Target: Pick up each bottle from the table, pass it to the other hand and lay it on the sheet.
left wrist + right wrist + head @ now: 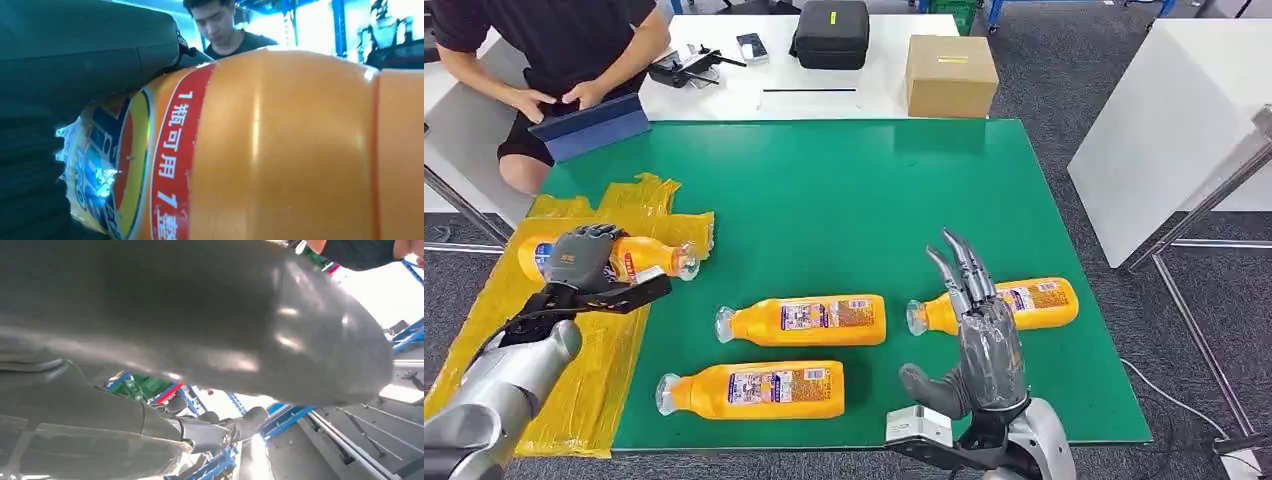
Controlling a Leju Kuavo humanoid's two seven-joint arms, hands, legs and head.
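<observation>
Head view: four orange bottles with blue-and-red labels, print too small to read. One bottle [649, 257] is held at left above the yellow sheet [584, 380], the left hand [579, 258] wrapped over it. The second [809, 320] and third [759, 390] lie mid-frame on the green table [844, 190], the fourth [1024, 303] at right. The right hand [974, 340] stands low right, fingers straight and spread, holding nothing. At the top, a person [564, 45], a black case [831, 33] and a box [951, 75] at a white table [724, 95].

Left wrist view: the bottle's red band reads "1瓶可用1"; dark fingers [90, 55] lie over it.

Right wrist view: the grey thumb [210, 320] up close, blue racking [290, 415] behind.
</observation>
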